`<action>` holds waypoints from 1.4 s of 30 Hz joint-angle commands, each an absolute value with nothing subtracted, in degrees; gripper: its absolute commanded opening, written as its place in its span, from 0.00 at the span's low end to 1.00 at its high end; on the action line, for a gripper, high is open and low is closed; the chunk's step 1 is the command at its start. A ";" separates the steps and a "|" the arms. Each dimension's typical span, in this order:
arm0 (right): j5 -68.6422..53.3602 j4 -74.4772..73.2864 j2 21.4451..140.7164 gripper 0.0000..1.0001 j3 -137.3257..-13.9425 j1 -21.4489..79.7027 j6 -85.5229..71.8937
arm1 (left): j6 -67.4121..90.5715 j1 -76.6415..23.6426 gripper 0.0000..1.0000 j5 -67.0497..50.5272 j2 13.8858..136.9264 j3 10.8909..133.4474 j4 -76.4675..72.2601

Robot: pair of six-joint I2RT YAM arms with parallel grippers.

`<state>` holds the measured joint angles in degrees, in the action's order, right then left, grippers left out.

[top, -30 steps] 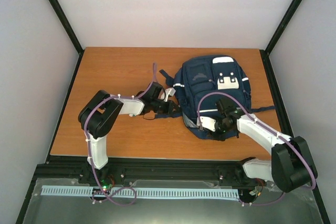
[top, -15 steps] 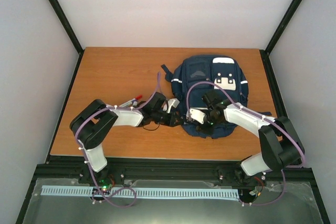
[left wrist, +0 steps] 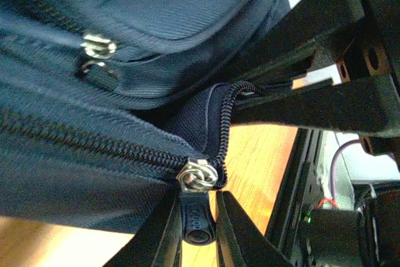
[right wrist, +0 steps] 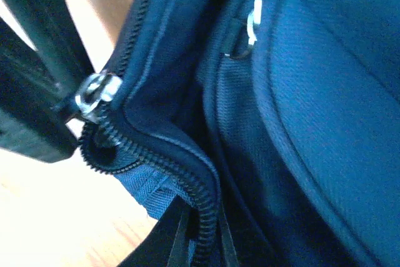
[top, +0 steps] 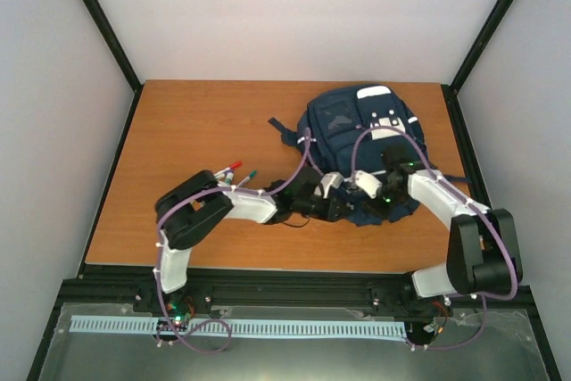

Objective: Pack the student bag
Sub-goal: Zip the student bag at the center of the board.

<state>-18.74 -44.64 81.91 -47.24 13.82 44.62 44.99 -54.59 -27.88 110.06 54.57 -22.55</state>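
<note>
The navy student bag (top: 357,122) lies front-up on the wooden table (top: 196,122), its main zipper partly undone at the near edge. There the left gripper (left wrist: 198,209) is pressed together on the black zipper pull (left wrist: 196,226) hanging from the silver slider (left wrist: 199,176). Just beside it, the right gripper (right wrist: 201,245) pinches the opened zipper edge (right wrist: 187,173) of the bag. The white patches (top: 385,122) on the front pocket are too small to read. Several markers (top: 234,172) lie left of the bag.
</note>
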 commanded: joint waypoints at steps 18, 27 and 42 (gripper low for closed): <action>-23.99 -47.35 66.03 0.55 -46.70 -17.84 58.62 | 43.85 -55.54 0.61 -24.16 105.46 63.75 -7.29; -27.73 -53.17 59.45 0.54 -47.72 -15.89 52.37 | 56.55 -51.62 0.62 -19.21 111.92 71.61 -5.29; -23.25 -51.51 62.87 0.53 -42.46 -8.35 48.87 | 72.27 -44.82 0.52 -16.93 121.31 74.11 -10.60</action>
